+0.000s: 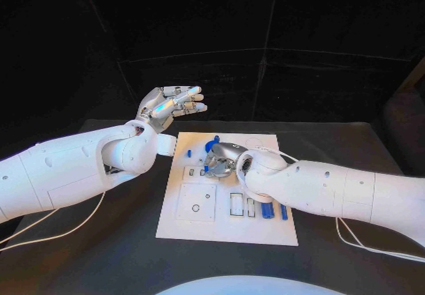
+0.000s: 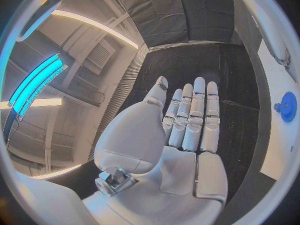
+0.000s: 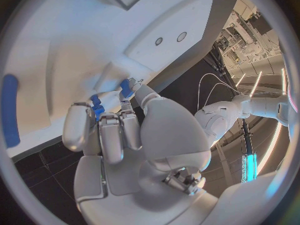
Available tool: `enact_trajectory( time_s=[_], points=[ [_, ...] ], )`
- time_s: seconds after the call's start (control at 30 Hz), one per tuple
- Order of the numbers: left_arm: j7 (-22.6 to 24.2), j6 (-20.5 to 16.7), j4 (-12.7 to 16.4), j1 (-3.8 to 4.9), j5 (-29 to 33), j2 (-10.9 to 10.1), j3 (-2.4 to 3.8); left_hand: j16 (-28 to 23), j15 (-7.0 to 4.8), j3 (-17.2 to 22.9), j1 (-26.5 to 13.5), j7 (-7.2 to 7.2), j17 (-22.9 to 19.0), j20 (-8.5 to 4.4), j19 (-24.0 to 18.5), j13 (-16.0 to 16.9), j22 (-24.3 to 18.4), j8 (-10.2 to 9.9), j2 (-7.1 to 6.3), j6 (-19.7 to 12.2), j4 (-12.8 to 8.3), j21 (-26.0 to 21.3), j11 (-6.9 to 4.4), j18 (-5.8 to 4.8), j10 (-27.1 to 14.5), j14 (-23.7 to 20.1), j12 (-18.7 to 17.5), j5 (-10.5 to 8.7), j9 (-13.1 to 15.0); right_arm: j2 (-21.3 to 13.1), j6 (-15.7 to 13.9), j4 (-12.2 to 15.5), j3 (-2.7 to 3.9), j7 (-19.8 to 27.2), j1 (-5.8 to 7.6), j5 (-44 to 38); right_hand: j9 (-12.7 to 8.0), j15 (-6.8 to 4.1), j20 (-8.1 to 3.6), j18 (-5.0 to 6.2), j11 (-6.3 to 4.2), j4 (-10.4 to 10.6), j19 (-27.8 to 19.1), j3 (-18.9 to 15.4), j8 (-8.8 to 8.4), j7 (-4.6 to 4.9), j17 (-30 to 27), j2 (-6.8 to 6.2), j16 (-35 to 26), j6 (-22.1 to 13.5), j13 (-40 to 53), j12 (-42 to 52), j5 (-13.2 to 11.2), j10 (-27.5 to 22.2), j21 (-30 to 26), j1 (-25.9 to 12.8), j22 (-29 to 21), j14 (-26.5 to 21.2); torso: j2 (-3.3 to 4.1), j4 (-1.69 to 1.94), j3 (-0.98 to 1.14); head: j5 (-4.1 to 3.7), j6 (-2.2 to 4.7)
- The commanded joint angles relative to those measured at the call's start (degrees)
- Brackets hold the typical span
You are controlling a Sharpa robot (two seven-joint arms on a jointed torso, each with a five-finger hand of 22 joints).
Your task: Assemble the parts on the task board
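1. A black table [image 1: 354, 160] holds a white task board [image 1: 222, 230] in the middle.
2. The left hand [image 1: 170, 103] is up in the air, past the far left corner of the board. It touches nothing.
3. In the left wrist view, the left hand's fingers [image 2: 195, 115] are straight and side by side, with a little gap to the thumb. Nothing is in this hand.
4. That view also shows a round blue part [image 2: 287, 106] like a gear, sitting on the white board.
5. The right hand [image 1: 223, 161] is low over the middle of the board, with its fingers bent down.
6. In the right wrist view, the right hand's fingers [image 3: 115, 130] curl in around a small blue part [image 3: 125, 88]. The thumb and fingers pinch it above the board.
7. In the head view, a blue round part [image 1: 212, 145] peeks out just beyond the right hand.
8. A small blue peg [image 1: 188, 153] stands on the board, to the left of the right hand.
9. Two long blue parts [image 1: 268, 209] lie near the board's right edge, close to the right arm.
10. A white block with a small hole [image 1: 196, 201] sits on the left side of the board.
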Motion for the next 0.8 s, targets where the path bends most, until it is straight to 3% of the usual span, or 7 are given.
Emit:
enact_trajectory(
  time_s=[0.03,0.53,0.8],
  points=[
    [0.3,0.5,0.0,0.1,-0.1,0.1,-0.02,-0.2,0.08,-0.5,-0.2,0.33,0.1,0.06,-0.5,-0.1,-0.1,-0.1,0.46,0.0,0.0,-0.3,0.02,0.86,0.2,0.0,-0.2,-0.21,-0.1,-0.2,2.0,0.1,-0.2,-1.7,-0.2,-1.0,0.0,-0.19,-0.21,-0.66,-0.25,-0.2,0.2,0.3,0.07,0.03,12.2,-0.83,-0.2,0.2,7.4,0.0,0.2,1.2,-0.1,-0.1,0.0,5.3,-0.02,0.02,0.01,-0.1,-0.11],
    [0.2,0.6,0.0,0.1,-0.1,0.1,-0.25,-0.2,0.09,-0.5,-0.2,0.35,0.1,0.07,-0.5,-0.1,-0.1,-0.1,0.45,0.0,0.0,-0.4,0.04,0.86,0.1,-0.1,-0.2,-0.21,-0.1,-0.3,3.1,0.5,-0.2,-2.2,-0.2,-1.7,-0.1,-0.13,-0.18,-0.66,-0.15,-0.2,0.2,0.2,-0.15,0.18,12.1,-1.61,-0.3,-0.1,7.2,-0.1,0.0,1.0,-0.1,-0.4,-0.1,5.3,-0.04,0.06,-0.08,-0.34,-0.16],
    [0.1,0.5,0.1,0.1,-0.1,0.0,-0.28,-0.4,0.18,-0.6,-0.3,0.52,0.1,0.13,-0.6,-0.1,-0.1,-0.3,0.41,-0.3,0.0,-0.4,0.18,0.85,0.0,-0.2,-0.4,-0.22,-0.1,-0.4,2.9,0.5,-0.2,-2.3,-0.2,-1.6,-0.1,0.05,-0.03,-0.64,0.07,0.2,0.1,-0.4,-0.55,0.39,11.9,-2.88,-0.3,-0.7,6.7,-0.6,-0.1,0.6,-0.2,-1.5,-0.3,5.3,0.0,0.05,-0.07,-0.37,-0.11]
  ],
)
